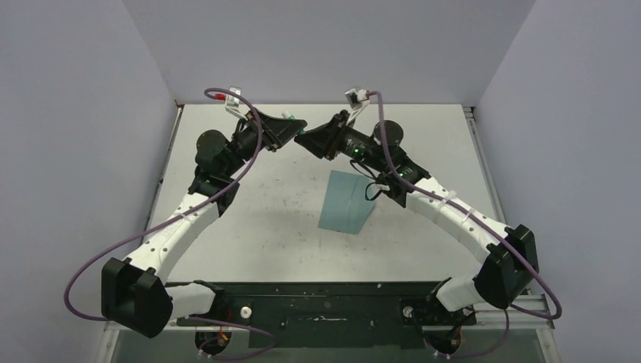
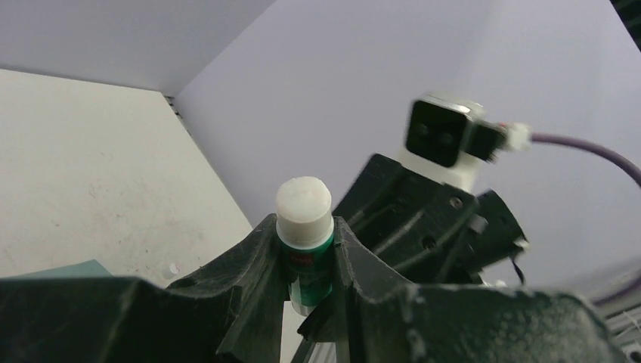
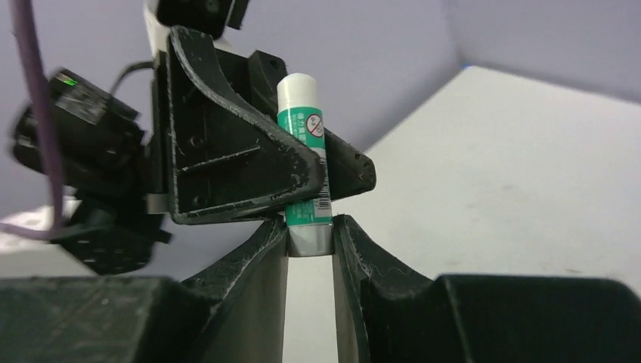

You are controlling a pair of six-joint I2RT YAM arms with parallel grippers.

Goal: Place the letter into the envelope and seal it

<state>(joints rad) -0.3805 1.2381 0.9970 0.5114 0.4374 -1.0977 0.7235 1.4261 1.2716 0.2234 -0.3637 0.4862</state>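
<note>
left gripper (image 2: 302, 234): jaws clenched round the green body of the glue stick (image 3: 306, 151), with the white end poking out past the tips. You're holding it mid-body with one end free.
right gripper (image 3: 311, 236): jaws look pinched on the stick's pale lower end, nose to nose with the left jaws. That reads as a two-handed pull or twist to get the cap off. Can't tell which end is the cap.
height: both sets of jaws are up in the air over the far half of the desk (image 1: 253, 227), so nothing drags on the paper.
envelope (image 1: 344, 203): flat on the desk, below the jaws and nearer the bases, partly under the right forearm. Flap state isn't readable from above.
letter: not visible as a separate sheet. Probably inside the envelope already, but you can't confirm that.
step: glue prep for sealing, my read.
risk: the stick could slip in the left jaws if the right pull goes off-axis. Keep it in line.
</note>
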